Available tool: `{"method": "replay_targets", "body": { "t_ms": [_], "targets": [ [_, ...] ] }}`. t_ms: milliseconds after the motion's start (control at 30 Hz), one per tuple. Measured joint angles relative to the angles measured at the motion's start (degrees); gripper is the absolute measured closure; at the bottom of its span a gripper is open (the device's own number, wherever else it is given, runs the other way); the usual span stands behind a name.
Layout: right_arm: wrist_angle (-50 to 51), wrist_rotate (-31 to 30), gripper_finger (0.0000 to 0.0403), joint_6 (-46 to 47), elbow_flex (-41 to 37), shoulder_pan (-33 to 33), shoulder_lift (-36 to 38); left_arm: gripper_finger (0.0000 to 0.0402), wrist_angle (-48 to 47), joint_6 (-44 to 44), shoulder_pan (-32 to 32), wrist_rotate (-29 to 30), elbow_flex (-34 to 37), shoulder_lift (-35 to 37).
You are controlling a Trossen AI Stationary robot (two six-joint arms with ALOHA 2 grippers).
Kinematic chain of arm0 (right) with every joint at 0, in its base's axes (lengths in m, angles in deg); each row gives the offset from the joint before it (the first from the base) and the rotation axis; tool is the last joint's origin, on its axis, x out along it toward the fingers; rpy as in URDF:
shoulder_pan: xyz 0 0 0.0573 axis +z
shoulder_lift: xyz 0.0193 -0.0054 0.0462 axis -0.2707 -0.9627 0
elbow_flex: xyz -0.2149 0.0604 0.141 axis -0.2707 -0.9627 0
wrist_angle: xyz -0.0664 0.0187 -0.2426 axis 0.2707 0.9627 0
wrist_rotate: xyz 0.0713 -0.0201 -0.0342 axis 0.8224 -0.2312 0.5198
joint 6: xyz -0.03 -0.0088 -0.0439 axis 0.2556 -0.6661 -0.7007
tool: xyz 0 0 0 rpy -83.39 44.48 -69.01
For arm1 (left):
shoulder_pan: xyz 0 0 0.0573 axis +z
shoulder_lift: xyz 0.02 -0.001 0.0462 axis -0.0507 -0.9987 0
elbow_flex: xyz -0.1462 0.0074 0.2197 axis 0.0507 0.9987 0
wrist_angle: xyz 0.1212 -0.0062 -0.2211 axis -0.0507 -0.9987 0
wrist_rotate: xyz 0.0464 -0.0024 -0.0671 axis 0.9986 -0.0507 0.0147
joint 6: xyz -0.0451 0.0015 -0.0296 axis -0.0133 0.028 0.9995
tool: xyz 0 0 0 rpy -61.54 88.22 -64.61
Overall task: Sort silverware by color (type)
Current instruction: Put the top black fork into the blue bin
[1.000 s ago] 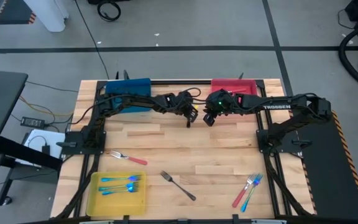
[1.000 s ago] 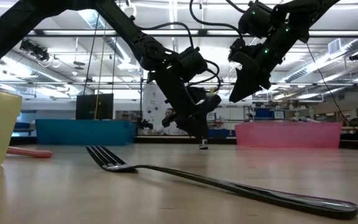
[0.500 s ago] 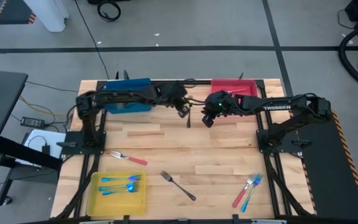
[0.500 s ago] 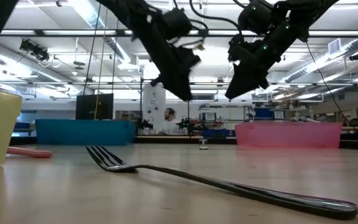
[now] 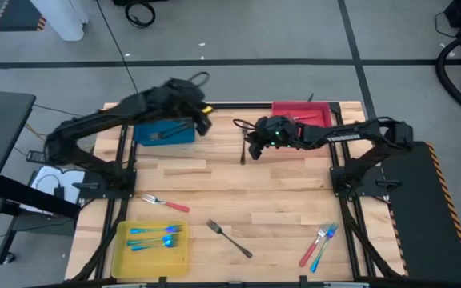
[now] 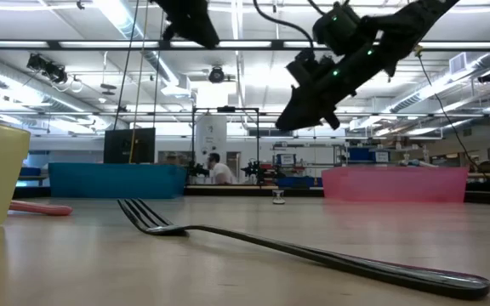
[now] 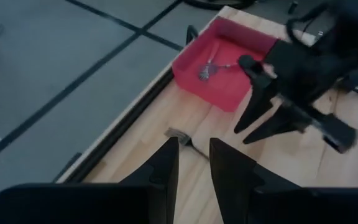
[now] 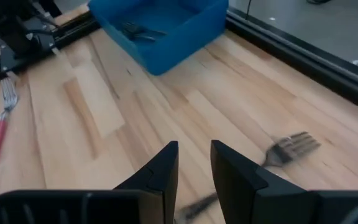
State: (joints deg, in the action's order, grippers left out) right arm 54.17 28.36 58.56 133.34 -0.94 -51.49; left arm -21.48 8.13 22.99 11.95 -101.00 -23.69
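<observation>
- Your right gripper, upper centre of the high view, hangs with fingers apart and empty, just above the dark fork, seemingly lined up for picking.
- Your left gripper, fingers apart, holds nothing beside the blue tray.

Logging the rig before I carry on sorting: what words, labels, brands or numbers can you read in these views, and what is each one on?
"TROSSEN": white letters on the right arm, read in the high view.
Nothing else is legible. The trays, the silverware and the table show no writing, and any signs in the room behind in the low view are too small to read.
</observation>
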Motion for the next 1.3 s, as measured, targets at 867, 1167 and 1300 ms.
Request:
{"method": "replay_targets", "body": {
  "t_ms": [867, 1167, 1300],
  "targets": [
    [23.33, -2.11, 0.0297, 7.69, 23.82, -4.88, -23.60, 0.0312, -16.77, -4.20, -0.01, 1.13, 0.22, 6.93],
    [26.43, 1.28, 0.0297, 12.38, 23.80, -6.34, -25.88, 0.0312, -16.67, -6.15, -0.01, 1.21, 0.22, 6.92],
    [26.11, 1.26, 0.0297, 12.94, 23.80, -6.32, -25.85, 0.0312, -16.56, -6.35, -0.01, 1.20, 0.22, 6.90]
  ]
}}
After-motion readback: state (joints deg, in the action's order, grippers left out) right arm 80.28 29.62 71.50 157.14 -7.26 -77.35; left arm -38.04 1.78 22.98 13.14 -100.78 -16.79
